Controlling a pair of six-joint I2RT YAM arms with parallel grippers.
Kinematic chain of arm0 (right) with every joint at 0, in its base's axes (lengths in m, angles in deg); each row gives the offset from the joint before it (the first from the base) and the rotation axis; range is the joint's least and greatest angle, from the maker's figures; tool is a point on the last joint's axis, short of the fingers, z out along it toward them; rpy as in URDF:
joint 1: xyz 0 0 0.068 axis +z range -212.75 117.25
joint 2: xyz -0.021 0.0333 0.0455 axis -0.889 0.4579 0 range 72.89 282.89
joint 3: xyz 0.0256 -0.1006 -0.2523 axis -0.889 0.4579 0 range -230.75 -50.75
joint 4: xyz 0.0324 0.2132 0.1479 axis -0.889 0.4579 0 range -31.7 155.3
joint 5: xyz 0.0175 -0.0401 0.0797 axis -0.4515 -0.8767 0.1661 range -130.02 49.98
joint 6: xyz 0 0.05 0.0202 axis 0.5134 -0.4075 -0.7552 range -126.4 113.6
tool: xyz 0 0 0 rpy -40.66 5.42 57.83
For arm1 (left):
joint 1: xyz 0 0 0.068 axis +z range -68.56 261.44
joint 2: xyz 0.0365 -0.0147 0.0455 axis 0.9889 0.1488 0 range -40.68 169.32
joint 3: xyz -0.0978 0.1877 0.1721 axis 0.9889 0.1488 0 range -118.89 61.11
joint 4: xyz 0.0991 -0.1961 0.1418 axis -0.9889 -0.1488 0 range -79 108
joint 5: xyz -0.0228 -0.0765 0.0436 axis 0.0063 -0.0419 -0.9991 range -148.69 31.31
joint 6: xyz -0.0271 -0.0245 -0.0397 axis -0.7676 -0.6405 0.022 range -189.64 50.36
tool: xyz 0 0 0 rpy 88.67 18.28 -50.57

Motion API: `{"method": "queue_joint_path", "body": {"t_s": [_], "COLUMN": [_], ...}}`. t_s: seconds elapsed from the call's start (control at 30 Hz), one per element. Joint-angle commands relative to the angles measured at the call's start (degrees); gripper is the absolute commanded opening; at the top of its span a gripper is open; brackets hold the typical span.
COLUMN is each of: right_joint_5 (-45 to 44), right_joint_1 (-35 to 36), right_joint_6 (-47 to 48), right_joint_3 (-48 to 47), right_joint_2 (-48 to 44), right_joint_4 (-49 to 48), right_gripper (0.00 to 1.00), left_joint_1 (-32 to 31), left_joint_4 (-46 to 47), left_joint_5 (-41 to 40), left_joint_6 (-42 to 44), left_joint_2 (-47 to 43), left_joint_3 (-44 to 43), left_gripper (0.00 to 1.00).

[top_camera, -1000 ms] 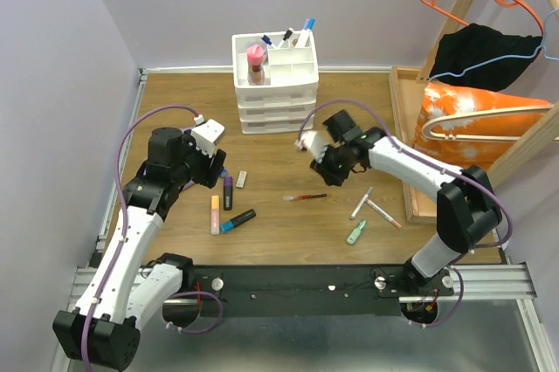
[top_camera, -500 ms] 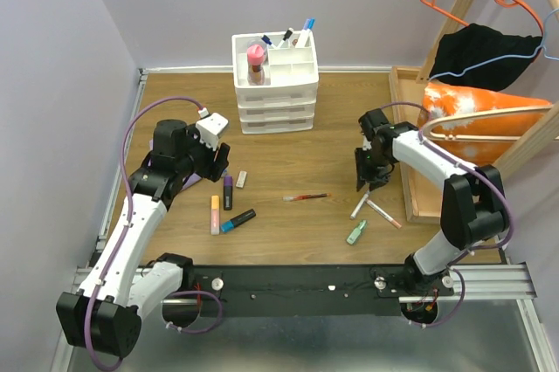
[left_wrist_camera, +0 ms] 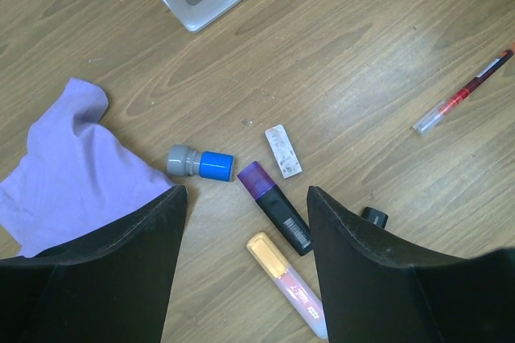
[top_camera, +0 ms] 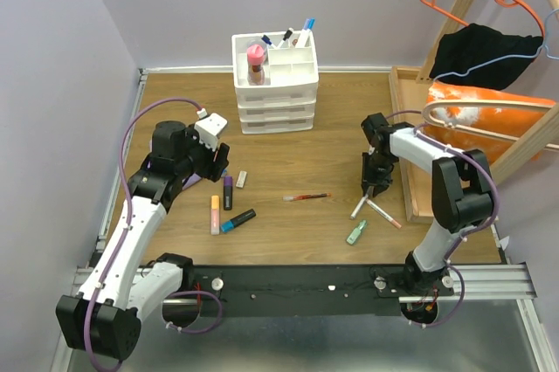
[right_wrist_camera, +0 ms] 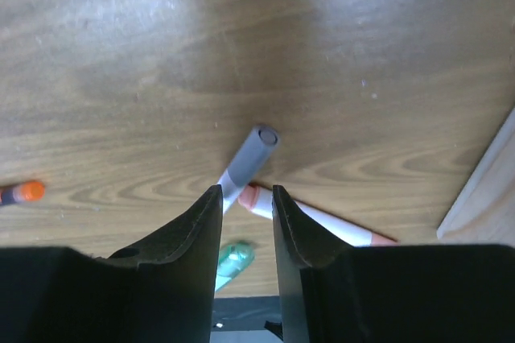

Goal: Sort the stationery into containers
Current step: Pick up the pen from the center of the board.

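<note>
Right arm's swung from mid-table out to the right. Your right gripper (top_camera: 375, 187) is now low over the pens beside the wooden frame (top_camera: 397, 101). The left arm has barely shifted.

Nearest you on the right is a green piece (top_camera: 355, 232). Just beyond it lie a pink pen (top_camera: 384, 213) and a grey-tipped pen (right_wrist_camera: 256, 146), their ends touching. Your right fingers (right_wrist_camera: 193, 230) stand a narrow gap apart, straddling the grey-tipped pen. You can't tell from the wrist view whether they touch it.

Near left, a black marker (top_camera: 238, 220) and an orange highlighter (top_camera: 215, 213) lie on the table, with a purple highlighter (top_camera: 227, 191) just beyond. A red pen (top_camera: 306, 196) lies alone mid-table.

Your left gripper (left_wrist_camera: 244, 194) hovers above the purple highlighter, fingers spread wide and holding nothing. Under it are a white eraser (left_wrist_camera: 283, 150), a blue stub (left_wrist_camera: 201, 163) and, to the left, the purple cloth (left_wrist_camera: 72, 166).

Far centre, the organiser (top_camera: 275, 101) stands against the back wall. A few markers (top_camera: 297, 37) are upright in its rear top compartments, and a pink bottle (top_camera: 255, 62) sits in its left one.
</note>
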Motion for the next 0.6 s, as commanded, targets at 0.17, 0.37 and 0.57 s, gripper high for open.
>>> {"method": "queue_joint_path", "body": {"t_s": [0.17, 0.37, 0.57], "right_joint_5": [2.0, 4.0, 11.3], "right_joint_1": [-0.3, 0.7, 9.6], "right_joint_6": [-0.8, 0.1, 2.2], "right_joint_3": [-4.1, -6.8, -18.9], "right_joint_2": [6.3, 8.2, 4.8], "right_joint_4": [-3.9, -3.5, -4.9], "right_gripper": [0.37, 0.01, 0.01], "left_joint_1": [0.2, 0.3, 0.3], "left_joint_4": [0.9, 0.4, 0.5], "left_joint_5": [0.4, -0.1, -0.6], "left_joint_6": [-1.0, -0.4, 0.3], "left_joint_2": [-2.2, -2.7, -2.1], "left_joint_3": [2.5, 2.6, 1.2], "left_gripper": [0.70, 0.70, 0.70]}}
